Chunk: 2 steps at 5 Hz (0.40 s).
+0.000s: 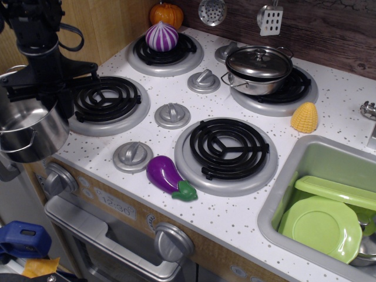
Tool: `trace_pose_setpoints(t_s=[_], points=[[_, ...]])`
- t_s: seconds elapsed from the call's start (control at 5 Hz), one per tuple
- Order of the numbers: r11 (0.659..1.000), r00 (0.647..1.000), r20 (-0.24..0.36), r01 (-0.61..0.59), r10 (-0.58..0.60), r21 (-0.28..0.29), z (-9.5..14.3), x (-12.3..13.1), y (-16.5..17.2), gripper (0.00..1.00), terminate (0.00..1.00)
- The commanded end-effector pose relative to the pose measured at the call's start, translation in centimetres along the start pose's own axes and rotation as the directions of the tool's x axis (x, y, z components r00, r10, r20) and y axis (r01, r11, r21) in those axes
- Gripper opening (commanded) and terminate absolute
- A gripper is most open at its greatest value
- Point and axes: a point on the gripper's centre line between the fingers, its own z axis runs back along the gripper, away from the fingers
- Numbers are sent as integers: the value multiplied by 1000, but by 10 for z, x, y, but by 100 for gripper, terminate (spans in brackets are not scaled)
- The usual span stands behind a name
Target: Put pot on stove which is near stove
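The pot (30,130) is a deep, shiny steel vessel with no lid and a thin wire loop handle on its side. It hangs directly under the claw (41,97), upright, off the left edge of the stove (176,88). The stove, to the claw's right, is white and speckled, with four black coil burners and grey knobs.

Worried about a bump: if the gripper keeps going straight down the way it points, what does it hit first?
The gripper points down into the pot it carries, so the pot's underside touches down first; whether stove lies beneath is unclear.
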Motion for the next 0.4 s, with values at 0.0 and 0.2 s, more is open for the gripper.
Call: trace_pose_setpoints(t_s=[0.0, 0.2], points=[[996, 993, 105, 64, -57, -65, 17, 13, -24, 0, 0], [988, 988, 125, 104, -90, -111, 12, 20, -36, 0, 0]])
